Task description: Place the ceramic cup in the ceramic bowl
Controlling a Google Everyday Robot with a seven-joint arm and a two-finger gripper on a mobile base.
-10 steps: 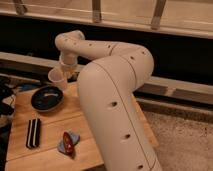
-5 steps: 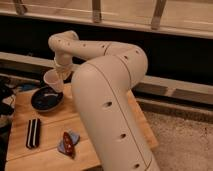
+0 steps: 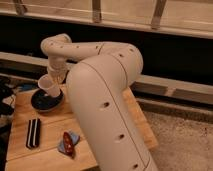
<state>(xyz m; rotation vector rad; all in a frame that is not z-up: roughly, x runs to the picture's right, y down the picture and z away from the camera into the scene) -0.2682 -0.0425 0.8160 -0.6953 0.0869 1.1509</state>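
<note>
The ceramic cup hangs tilted, its long axis leaning and its open mouth turned up and to the left of the picture, with the gripper clamped on its right side by the fingers. Since half a second ago, cup and gripper have dropped lower and further left, and the cup's base now sits over the dark inside of the ceramic bowl. Whether the base touches the bowl cannot be told, and the bowl on the wooden table shows nothing else inside.
</note>
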